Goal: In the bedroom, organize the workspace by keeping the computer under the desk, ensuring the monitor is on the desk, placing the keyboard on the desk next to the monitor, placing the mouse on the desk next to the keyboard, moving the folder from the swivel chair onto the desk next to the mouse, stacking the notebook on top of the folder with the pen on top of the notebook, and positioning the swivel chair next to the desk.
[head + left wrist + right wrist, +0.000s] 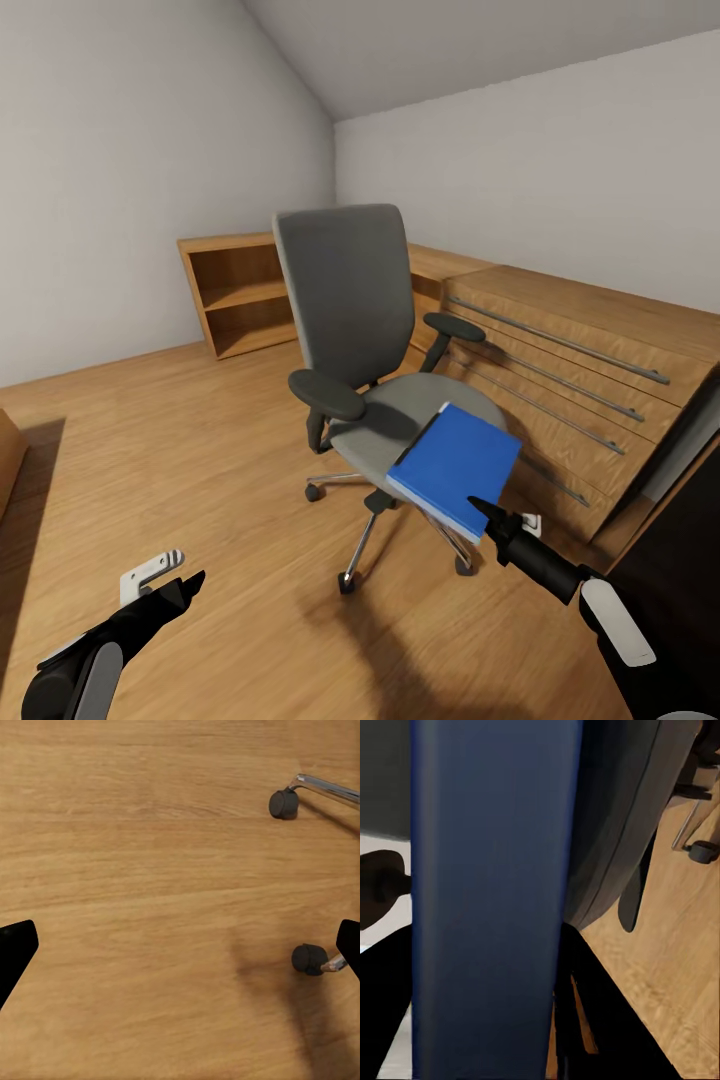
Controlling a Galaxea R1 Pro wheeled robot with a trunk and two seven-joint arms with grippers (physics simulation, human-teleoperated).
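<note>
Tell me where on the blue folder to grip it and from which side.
Grip the folder at its near corner, the part overhanging the chair seat's front edge, coming in from the robot's side. It is thin and tilted with that end free, so the fingers can close above and below. The right pincer sits at that corner, apparently gripping.
</note>
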